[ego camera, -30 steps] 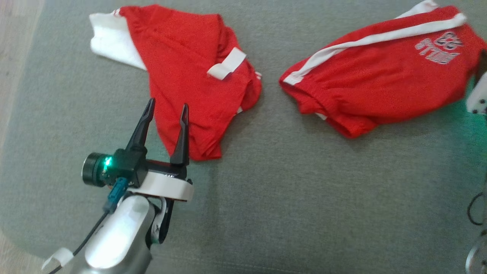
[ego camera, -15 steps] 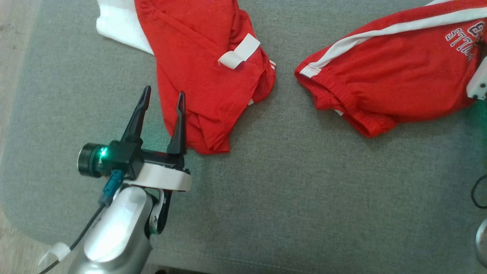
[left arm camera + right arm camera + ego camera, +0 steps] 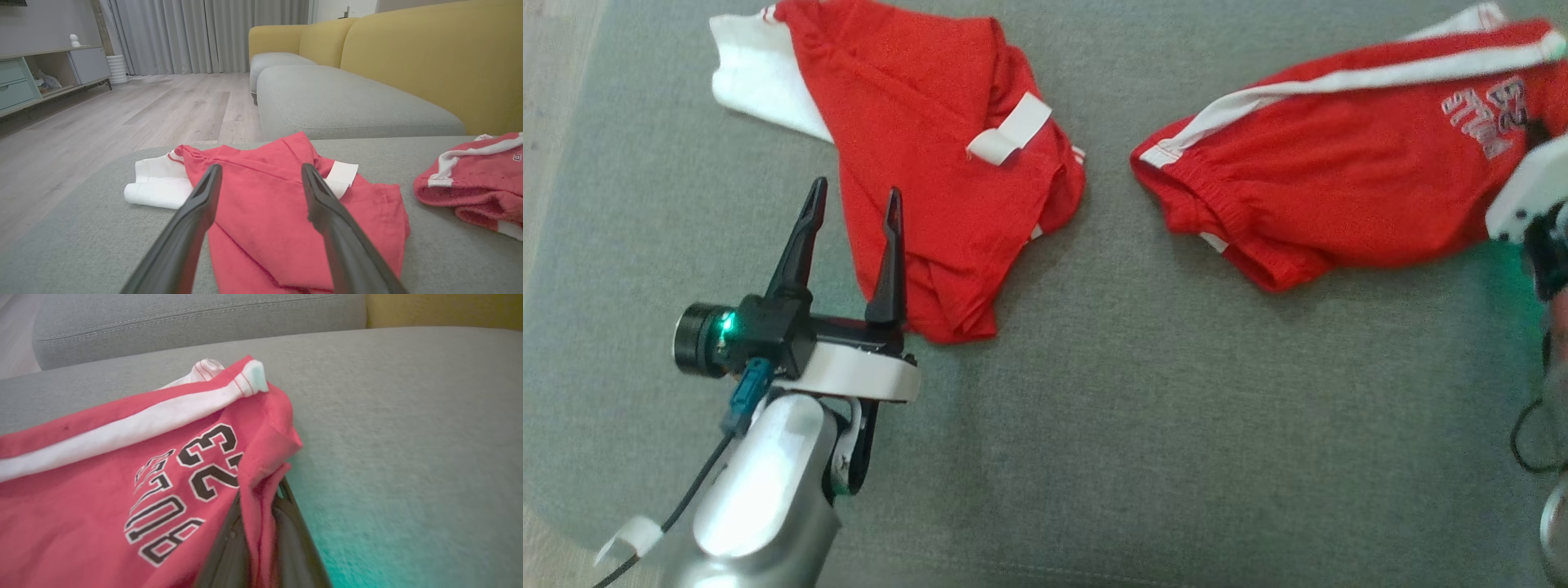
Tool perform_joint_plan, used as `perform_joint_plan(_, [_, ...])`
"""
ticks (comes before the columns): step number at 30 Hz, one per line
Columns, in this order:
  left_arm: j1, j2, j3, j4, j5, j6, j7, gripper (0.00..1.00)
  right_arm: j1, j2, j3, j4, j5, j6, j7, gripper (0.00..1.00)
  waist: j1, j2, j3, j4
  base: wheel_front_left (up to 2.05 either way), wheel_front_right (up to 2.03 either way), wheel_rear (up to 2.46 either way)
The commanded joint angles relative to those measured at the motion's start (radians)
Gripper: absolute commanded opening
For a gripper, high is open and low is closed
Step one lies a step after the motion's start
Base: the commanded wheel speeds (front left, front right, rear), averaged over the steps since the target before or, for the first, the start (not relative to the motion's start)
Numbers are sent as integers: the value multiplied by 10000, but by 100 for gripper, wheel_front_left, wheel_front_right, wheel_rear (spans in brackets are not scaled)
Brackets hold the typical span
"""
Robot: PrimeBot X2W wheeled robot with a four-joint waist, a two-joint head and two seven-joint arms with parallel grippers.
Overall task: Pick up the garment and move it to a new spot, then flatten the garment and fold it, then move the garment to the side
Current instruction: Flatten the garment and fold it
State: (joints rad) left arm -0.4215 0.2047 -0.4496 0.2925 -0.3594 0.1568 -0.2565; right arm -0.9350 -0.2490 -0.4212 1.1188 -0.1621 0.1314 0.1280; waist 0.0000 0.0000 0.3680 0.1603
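Grey fabric cushion (image 3: 1176, 425) serving as the work surface, its rounded left edge meeting pale wooden floor (image 3: 556, 82). In the left wrist view the room extends behind it: a yellow sofa (image 3: 408, 53) with grey seat pads, grey curtains (image 3: 204, 32) and a low sideboard (image 3: 41, 73) against the far wall. The red shorts (image 3: 1323, 196), trimmed with a white side stripe, lie crumpled on the right half of the cushion. A red top (image 3: 931, 163) with a white sleeve lies on the left half, well apart from them. The left gripper (image 3: 854, 189) hovers at the near edge of the top, fingers spread wide and holding nothing. One finger lies over the red cloth and the other over bare cushion. In the right wrist view, the right gripper (image 3: 259, 498) has its dark fingers drawn close together, pinching a fold at the printed corner of the shorts. The cloth covers the fingertips. In the head view that arm's white housing (image 3: 1523, 192) covers the same corner, and the frame edge cuts off the rest of the arm. The number 23 is legible. The lettering beside it is blurred, and green light tints the cushion near the grip.
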Motion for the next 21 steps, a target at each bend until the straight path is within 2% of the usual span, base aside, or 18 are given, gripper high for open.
perform_joint_plan(1, [67,131,508,-192,110,-50,-53,100,314,-189,106,-179,138,-7,-252,0,0,0,-422,-239,0,0,0])
perform_joint_plan(10, [558,37,685,-89,174,-121,-53,100,1463,-474,-346,-483,610,-7,-287,0,0,0,-1205,-608,0,0,0])
perform_joint_plan(21, [936,-36,805,-71,247,-205,-53,100,2938,-14,-695,-1766,867,-7,-22,0,0,0,-1559,-675,0,0,0])
